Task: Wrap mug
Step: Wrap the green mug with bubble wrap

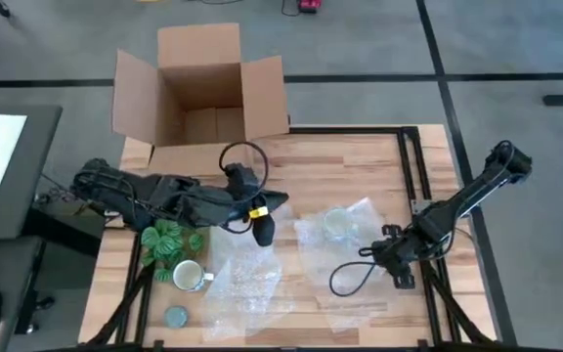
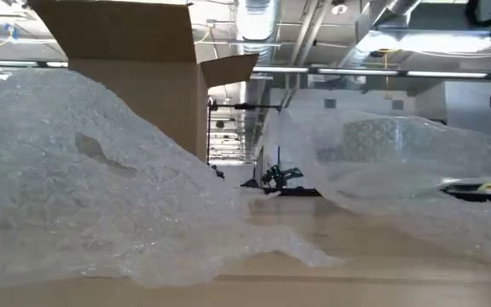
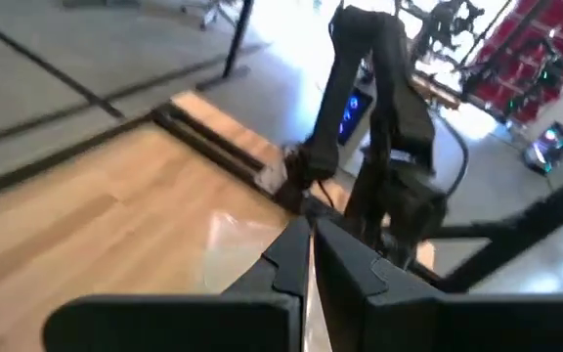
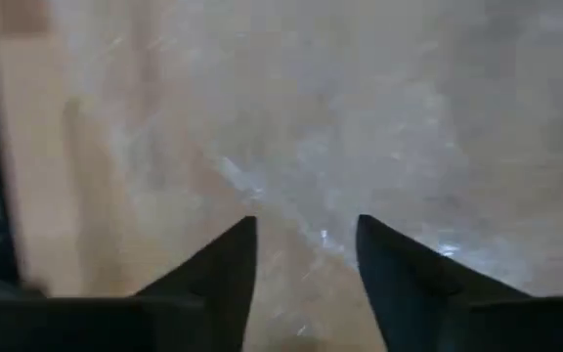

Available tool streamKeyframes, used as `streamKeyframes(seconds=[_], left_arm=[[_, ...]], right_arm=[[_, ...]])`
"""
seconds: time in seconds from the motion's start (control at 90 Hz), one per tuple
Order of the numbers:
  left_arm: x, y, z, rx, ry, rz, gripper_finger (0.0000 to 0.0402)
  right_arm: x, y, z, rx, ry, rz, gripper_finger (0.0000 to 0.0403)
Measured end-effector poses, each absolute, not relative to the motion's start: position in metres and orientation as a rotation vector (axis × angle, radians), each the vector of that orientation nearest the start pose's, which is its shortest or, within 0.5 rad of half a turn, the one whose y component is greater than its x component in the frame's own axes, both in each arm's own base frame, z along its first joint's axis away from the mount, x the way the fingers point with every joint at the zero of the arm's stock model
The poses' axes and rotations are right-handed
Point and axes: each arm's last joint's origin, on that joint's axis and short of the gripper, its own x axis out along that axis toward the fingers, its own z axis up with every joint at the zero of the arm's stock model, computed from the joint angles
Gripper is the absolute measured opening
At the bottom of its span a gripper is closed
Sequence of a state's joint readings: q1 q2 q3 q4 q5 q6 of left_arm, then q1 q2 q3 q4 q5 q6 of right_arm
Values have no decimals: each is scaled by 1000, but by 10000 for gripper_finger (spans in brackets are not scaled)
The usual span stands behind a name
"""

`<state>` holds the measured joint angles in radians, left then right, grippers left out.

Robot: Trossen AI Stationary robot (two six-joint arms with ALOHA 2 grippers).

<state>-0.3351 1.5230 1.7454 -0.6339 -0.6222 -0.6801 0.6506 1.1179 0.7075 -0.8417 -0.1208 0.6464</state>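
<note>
Pale, smooth planked wooden tabletop (image 1: 340, 176) with a dull sheen; 2 clear, crinkly bubble-wrap sheets (image 1: 247, 279) — glossy plastic. Open brown cardboard box (image 1: 200, 93) — matt paper. Small white-cream glazed mug (image 1: 189, 276), smooth.

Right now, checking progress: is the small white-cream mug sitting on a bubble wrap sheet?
No, the small white-cream mug stands on bare wood beside the bubble wrap sheet.

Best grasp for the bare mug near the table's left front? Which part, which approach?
Judging from the high view, the mug stands upright, mouth up, handle toward the bubble wrap. Pinch the rim wall opposite the handle, coming straight down; the green bundle crowds its far side. The left gripper, shut, is nearer than the open right gripper.
</note>
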Motion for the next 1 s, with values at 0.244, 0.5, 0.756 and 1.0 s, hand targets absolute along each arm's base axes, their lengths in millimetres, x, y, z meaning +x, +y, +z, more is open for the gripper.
streamKeyframes(seconds=[0.244,0.5,0.756,1.0], left_arm=[[297,-89,426,-547,467,358,0],[292,-88,419,-471,560,364,0],[290,-90,415,-406,649,270,0],[284,-92,409,-357,773,181,0]], right_arm=[[144,117,252,350,1244,293,195],[164,128,258,479,1117,258,180],[194,137,222,496,1095,-87,139],[232,137,163,487,1172,-312,49]])
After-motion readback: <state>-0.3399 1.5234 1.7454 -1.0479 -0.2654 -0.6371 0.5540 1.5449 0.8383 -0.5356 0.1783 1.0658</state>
